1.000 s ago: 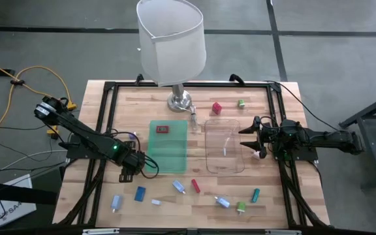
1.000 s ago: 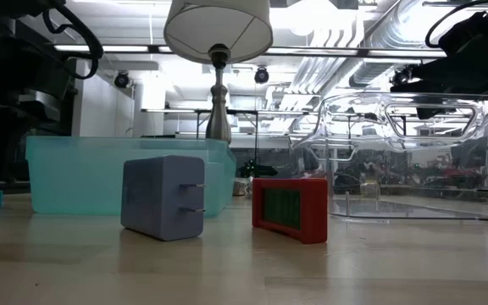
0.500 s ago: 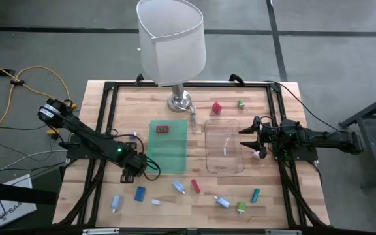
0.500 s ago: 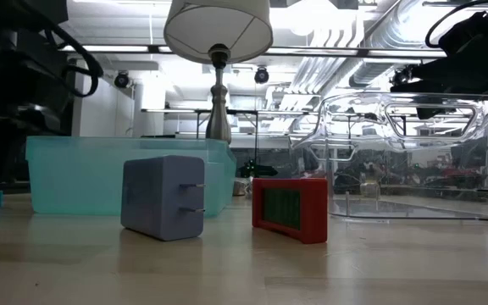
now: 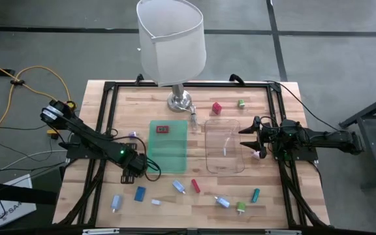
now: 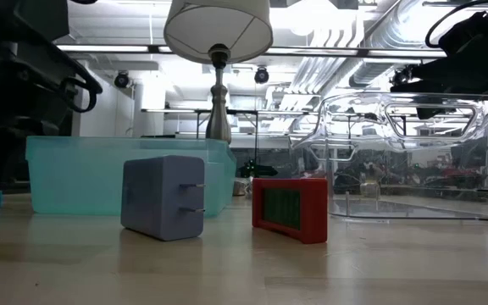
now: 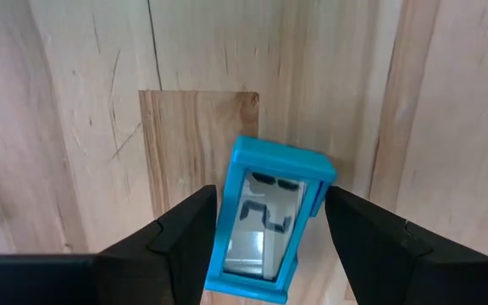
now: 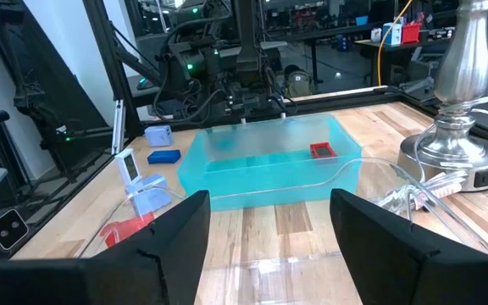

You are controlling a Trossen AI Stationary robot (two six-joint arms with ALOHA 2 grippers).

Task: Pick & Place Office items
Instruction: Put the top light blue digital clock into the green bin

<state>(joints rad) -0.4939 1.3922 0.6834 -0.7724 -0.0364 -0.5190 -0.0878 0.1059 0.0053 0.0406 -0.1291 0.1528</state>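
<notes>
High view: my left tool [image 5: 136, 177] has lowered a little beside the green bin's [image 5: 168, 147] near-left corner over the last sec and now hangs just above the blue item [image 5: 140, 193]; the right tool [image 5: 248, 138] hasn't budged beside the clear tray [image 5: 224, 146]. Low view: left arm has shifted a bit, tips hidden; grey plug block [image 6: 163, 196] and red item [image 6: 290, 208] unmoved. L wrist view: fingers [image 7: 185, 237] spread wide, straddling the blue item [image 7: 268, 219], no contact that I can see. So approach looks about done; I reckon lower and close comes next. R wrist view: fingers [image 8: 172, 233] spread, nothing between them, facing the bin with a red piece [image 8: 322, 151] inside.
</notes>
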